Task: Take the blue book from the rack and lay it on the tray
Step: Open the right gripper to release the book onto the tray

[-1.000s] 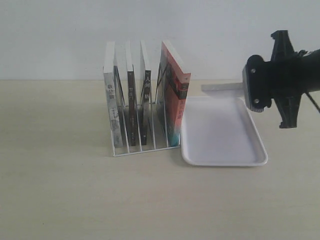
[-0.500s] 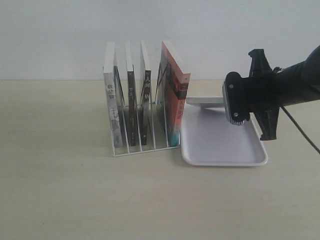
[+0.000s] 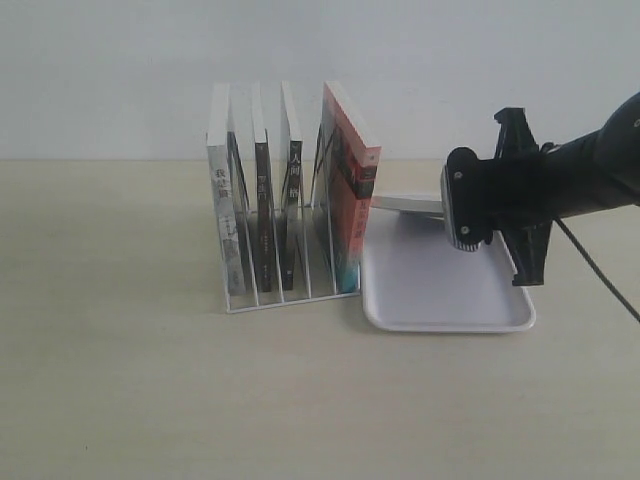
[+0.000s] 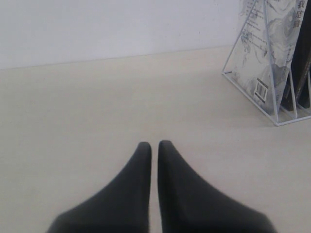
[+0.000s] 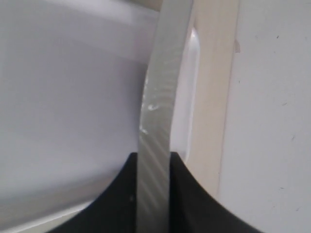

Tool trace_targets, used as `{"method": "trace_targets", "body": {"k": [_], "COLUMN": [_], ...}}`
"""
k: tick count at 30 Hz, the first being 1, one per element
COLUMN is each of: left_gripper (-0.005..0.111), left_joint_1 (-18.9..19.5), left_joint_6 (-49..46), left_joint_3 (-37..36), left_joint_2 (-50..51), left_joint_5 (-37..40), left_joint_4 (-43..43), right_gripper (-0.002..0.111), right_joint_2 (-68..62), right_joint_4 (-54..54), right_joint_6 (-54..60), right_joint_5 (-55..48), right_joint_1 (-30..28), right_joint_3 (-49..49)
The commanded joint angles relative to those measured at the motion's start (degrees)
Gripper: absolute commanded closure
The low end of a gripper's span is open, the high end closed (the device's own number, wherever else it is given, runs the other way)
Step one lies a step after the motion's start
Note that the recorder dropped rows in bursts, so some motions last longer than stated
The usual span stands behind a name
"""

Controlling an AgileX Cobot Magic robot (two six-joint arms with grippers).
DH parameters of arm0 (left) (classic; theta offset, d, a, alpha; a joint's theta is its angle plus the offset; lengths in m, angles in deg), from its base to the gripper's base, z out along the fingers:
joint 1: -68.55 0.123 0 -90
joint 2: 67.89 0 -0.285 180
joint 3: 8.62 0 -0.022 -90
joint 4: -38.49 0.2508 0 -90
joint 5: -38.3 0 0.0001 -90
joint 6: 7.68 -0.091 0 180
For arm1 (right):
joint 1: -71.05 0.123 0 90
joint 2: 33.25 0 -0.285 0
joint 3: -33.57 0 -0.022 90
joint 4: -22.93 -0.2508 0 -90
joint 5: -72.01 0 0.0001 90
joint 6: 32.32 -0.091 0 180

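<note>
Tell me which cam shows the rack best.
Exterior view: the whole rack, books standing in it, beside the tray. Left wrist view catches only one end, beyond the shut left pincer. Right wrist view shows none of it, only the held book, edge-on, in the right pincer.

Only the pale page edge of the thin book (image 5: 155,97) clamped in the black right hand (image 5: 154,158) shows; its cover is hidden.
</note>
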Motion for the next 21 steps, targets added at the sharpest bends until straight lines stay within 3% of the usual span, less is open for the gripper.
{"method": "trace_targets", "body": {"k": [1,5,7,12,15,21], "left_gripper": [0.102,0.102,0.102,0.102,0.102,0.102], "left_joint_1": [0.1,0.1,0.1,0.1,0.1,0.1], "left_joint_6": [-0.2,-0.2,-0.2,-0.2,-0.2,-0.2], "left_joint_3": [0.2,0.2,0.2,0.2,0.2,0.2], "left_joint_2": [-0.2,-0.2,-0.2,-0.2,-0.2,-0.2], "left_joint_5": [-0.7,-0.7,-0.7,-0.7,-0.7,-0.7], "left_joint_4": [-0.1,-0.1,-0.1,-0.1,-0.1,-0.1], "right_gripper": [0.108,0.107,0.099,0.057,0.04,0.039], "right_joint_2": [-0.6,-0.6,-0.6,-0.6,-0.6,-0.4], "right_joint_4": [-3.2,-4.2,-5.9,-9.7,-9.7,-9.7], "right_joint_6": [-1.5,-3.5,-4.8,-8.1,-8.7,-14.7], "right_joint_5": [-2.7,-2.4,-1.5,0.2,0.1,1.3], "right_joint_1": [0.0,0.0,0.0,0.0,0.0,0.0], "right_joint_3": [-0.2,-0.2,-0.2,-0.2,-0.2,-0.2]}}
